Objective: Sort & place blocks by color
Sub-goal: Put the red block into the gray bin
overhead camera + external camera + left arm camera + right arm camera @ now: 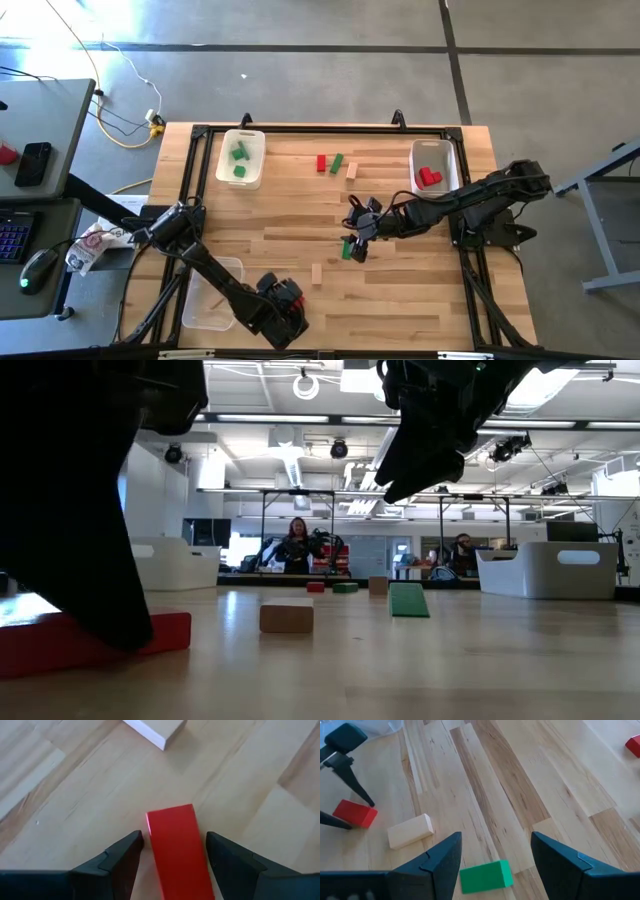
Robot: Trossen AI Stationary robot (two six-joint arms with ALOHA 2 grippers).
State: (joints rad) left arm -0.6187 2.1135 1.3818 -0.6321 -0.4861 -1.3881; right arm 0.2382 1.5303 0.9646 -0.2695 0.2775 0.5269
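my left gripper [289,303] sits low at the table's near edge beside a clear bin [212,293]. my right gripper [356,237] hovers mid-table over a green block [347,250]; 1 plain block [317,274] lies between us.

Matt painted red block [177,847] and plain wooden block [410,831] lie on a smooth wood-plank table [400,290].

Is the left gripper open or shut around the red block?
Open: the left gripper straddles the red block, with gaps visible on both sides.
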